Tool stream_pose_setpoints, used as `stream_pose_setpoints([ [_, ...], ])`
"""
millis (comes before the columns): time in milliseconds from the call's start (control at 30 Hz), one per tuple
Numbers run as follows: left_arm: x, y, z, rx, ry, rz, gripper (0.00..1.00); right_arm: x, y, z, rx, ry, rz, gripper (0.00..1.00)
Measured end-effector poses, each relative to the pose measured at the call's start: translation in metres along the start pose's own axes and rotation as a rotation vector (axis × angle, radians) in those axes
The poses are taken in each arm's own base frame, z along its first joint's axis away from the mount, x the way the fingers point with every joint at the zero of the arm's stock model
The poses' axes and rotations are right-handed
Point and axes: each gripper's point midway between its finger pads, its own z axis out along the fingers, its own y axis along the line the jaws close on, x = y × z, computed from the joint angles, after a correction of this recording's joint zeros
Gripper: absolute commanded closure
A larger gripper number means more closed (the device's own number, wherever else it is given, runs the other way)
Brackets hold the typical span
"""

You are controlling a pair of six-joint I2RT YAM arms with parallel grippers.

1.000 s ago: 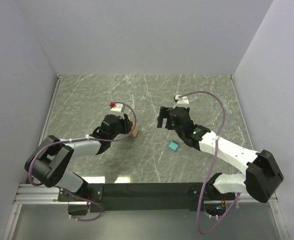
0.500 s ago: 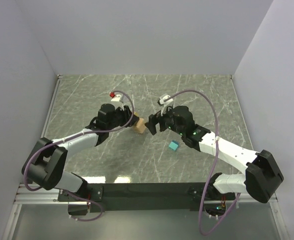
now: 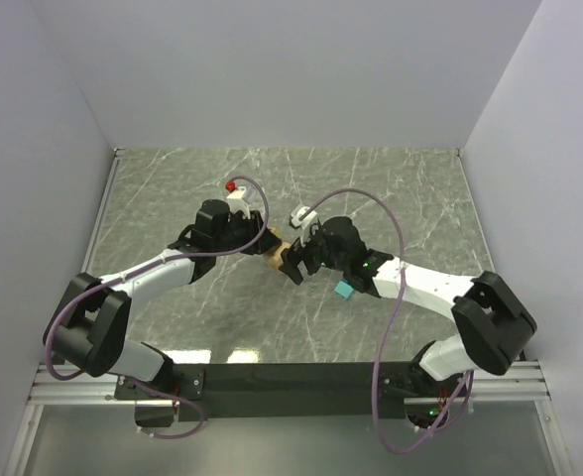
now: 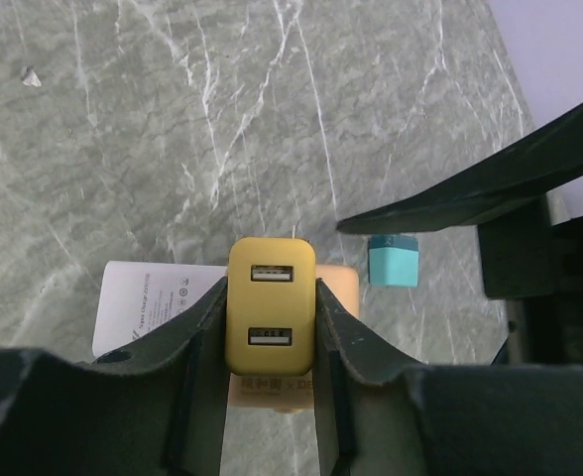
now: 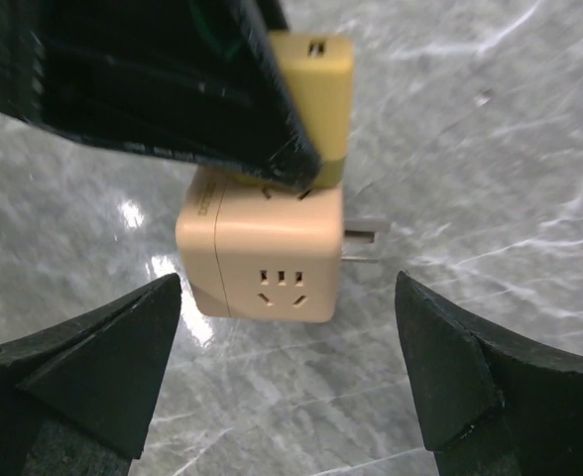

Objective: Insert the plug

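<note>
My left gripper (image 4: 270,342) is shut on a yellow USB charger (image 4: 272,297), its two ports facing the camera. The charger sits against the top of a beige cube socket (image 5: 267,253), which has metal prongs (image 5: 366,238) on its right side. It is held up off the table. In the top view the cube (image 3: 275,256) lies between both grippers. My right gripper (image 5: 287,367) is open, its fingers spread wide on either side just in front of the cube, not touching it. The left gripper's finger (image 5: 173,79) covers most of the charger (image 5: 321,94) in the right wrist view.
A small teal block (image 3: 344,290) lies on the marble table right of the cube, under the right arm; it also shows in the left wrist view (image 4: 393,261). A white printed label (image 4: 153,302) shows left of the charger. Purple cables loop above both wrists.
The left gripper rose and moved slightly right with the charger and cube. The right gripper swung left and came in close to the cube, still open.
</note>
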Motion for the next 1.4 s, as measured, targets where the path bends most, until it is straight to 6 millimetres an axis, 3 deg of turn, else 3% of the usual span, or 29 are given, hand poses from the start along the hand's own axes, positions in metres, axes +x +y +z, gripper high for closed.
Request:
stream_pose_setpoints([
  [133,0.004,0.002,-0.001,-0.007,0.016,-0.007,1.00,0.015,0.007,0.008,-0.023,0.044,-0.002,0.06],
  [300,0.006,0.000,-0.001,0.006,0.026,-0.009,0.98,0.010,0.010,0.012,-0.032,0.031,-0.006,0.12],
  [533,0.005,0.000,-0.002,0.012,0.028,-0.009,0.91,0.002,0.013,0.022,-0.045,0.008,0.014,0.54],
  [633,0.002,0.005,-0.003,-0.003,0.017,-0.011,0.74,-0.001,0.012,0.028,-0.050,0.012,0.023,0.76],
  [667,0.001,0.006,-0.003,-0.007,0.013,-0.012,0.60,-0.002,0.012,0.030,-0.052,0.014,0.026,0.81],
  [700,0.000,0.007,-0.004,-0.011,0.007,-0.012,0.54,-0.003,0.013,0.031,-0.054,0.014,0.028,0.90],
  [800,-0.005,0.001,-0.007,0.003,-0.010,-0.008,0.32,-0.004,0.013,0.034,-0.053,0.014,0.047,1.00],
  [833,-0.008,-0.002,-0.009,0.008,-0.018,-0.003,0.24,-0.005,0.012,0.036,-0.052,0.014,0.056,1.00],
  [933,-0.018,-0.010,-0.020,0.016,-0.063,0.016,0.12,-0.008,0.013,0.039,-0.051,0.013,0.087,1.00],
  [1033,-0.035,-0.017,-0.032,0.010,-0.133,0.041,0.07,-0.004,0.008,0.038,-0.041,0.029,0.142,1.00],
  [1200,-0.058,-0.031,-0.057,0.015,-0.258,0.093,0.07,0.001,-0.009,0.035,-0.015,0.050,0.264,1.00],
  [1400,-0.063,-0.039,-0.079,0.026,-0.348,0.157,0.10,-0.013,-0.023,0.030,-0.037,0.032,0.416,1.00],
])
